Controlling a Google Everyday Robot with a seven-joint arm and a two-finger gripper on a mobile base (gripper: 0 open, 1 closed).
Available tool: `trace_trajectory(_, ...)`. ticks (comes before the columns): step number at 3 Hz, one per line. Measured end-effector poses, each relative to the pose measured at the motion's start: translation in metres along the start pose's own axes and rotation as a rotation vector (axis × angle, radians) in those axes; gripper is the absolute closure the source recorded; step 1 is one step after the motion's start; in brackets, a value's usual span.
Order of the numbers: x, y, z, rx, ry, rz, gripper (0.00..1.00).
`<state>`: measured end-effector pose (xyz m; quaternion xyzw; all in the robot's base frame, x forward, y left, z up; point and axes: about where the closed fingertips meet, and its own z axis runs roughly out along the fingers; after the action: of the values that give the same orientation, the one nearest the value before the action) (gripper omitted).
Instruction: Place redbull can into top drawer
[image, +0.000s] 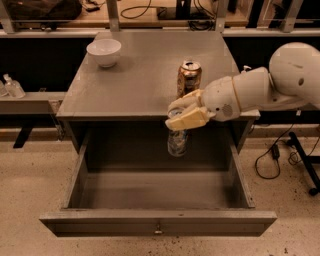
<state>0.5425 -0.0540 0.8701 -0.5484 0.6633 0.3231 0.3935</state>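
My gripper (181, 113) is shut on the top of the redbull can (177, 140), a slim silver-and-blue can that hangs upright below the cream fingers (186, 119). The can hangs over the open top drawer (157, 222), near its back wall, above the drawer floor. The drawer is pulled far out of the grey cabinet and has a small metal knob (158, 230) on its front panel. Nothing lies inside it. My white arm (260, 90) reaches in from the right.
A wider gold can (189, 77) stands on the cabinet top (130, 85), just behind my gripper. A white bowl (104, 52) sits at the top's back left. Cables and a stand leg lie on the floor at the right.
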Motion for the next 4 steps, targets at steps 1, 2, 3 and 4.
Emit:
trace_trajectory(1, 0.02, 0.003, 0.015, 0.075, -0.029, -0.087, 1.0)
trace_trajectory(2, 0.042, 0.004, 0.028, 0.095, -0.066, -0.109, 1.0)
trace_trajectory(3, 0.075, 0.001, 0.044, 0.069, -0.077, -0.082, 1.0)
trace_trajectory(4, 0.094, 0.001, 0.052, 0.045, -0.069, -0.064, 1.0)
